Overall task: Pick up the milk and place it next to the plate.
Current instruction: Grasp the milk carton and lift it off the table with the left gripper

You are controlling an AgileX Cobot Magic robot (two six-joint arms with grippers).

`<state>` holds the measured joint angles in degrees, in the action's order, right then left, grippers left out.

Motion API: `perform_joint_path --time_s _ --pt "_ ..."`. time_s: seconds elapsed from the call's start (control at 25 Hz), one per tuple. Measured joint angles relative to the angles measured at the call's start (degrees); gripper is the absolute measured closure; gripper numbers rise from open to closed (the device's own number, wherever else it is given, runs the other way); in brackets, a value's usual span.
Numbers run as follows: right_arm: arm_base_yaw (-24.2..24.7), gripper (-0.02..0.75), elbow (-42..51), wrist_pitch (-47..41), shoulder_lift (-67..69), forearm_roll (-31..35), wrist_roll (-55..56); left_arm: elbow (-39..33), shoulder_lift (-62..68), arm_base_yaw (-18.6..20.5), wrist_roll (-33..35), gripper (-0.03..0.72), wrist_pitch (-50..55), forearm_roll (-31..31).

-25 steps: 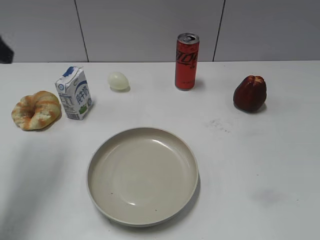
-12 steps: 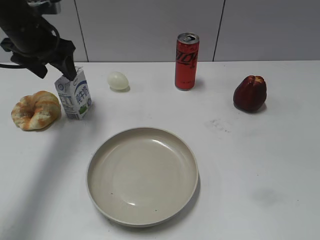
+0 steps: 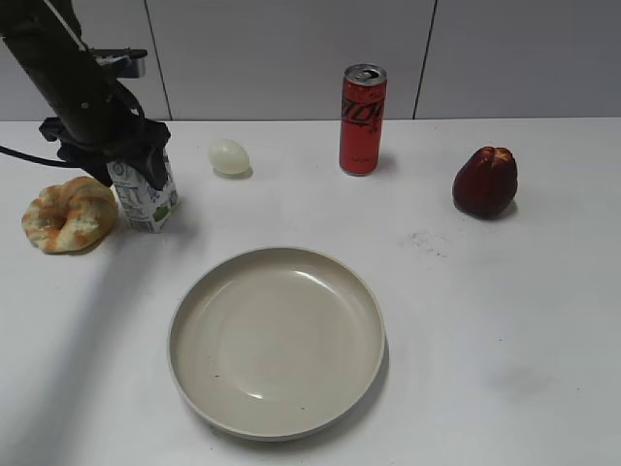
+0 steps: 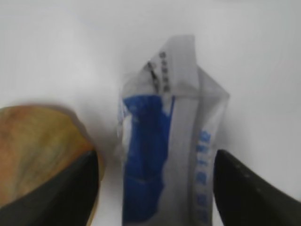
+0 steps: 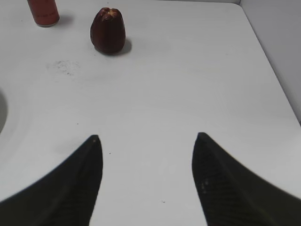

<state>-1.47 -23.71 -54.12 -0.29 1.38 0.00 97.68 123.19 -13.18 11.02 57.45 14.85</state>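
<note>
The milk [image 3: 147, 204], a small white carton with blue lettering and a green patch low on one side, stands upright at the left of the table. Its top is hidden behind my left gripper [image 3: 121, 160]. In the left wrist view the milk [image 4: 164, 141] stands between the two dark fingers of the left gripper [image 4: 156, 154], which is open, with a gap on each side. The plate [image 3: 277, 254], wide and beige, lies in the front middle, apart from the milk. My right gripper [image 5: 146, 136] is open and empty above bare table.
A bread ring [image 3: 68, 214] lies just left of the milk and shows beside the left finger [image 4: 42, 150]. A pale egg [image 3: 230, 156], a red can [image 3: 362, 118] and a dark red fruit [image 3: 485, 182] stand along the back. The plate's edge [image 5: 1, 110] shows in the right wrist view.
The left arm came in from the upper left and lowered its open gripper around the top of the milk. The carton, plate and other objects have not moved.
</note>
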Motion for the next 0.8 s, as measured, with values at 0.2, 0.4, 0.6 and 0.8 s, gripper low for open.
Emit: perform_joint_path --time_s 0.2,0.4,0.6,0.8 --pt "0.0 0.279 0.0 0.0 0.0 0.0 0.0 0.0 0.5 0.0 0.0 0.279 -2.1 0.1" --pt "0.0 0.279 0.0 0.0 0.0 0.0 0.0 0.1 0.5 0.0 0.0 0.401 -2.1 -0.4" --pt "0.0 0.279 0.0 0.0 0.0 0.0 0.0 0.1 0.4 0.0 0.0 0.401 -1.4 -0.6" --pt "0.0 0.279 0.0 0.0 0.0 0.0 0.0 0.7 -1.9 -0.4 0.7 0.401 1.0 -0.8"
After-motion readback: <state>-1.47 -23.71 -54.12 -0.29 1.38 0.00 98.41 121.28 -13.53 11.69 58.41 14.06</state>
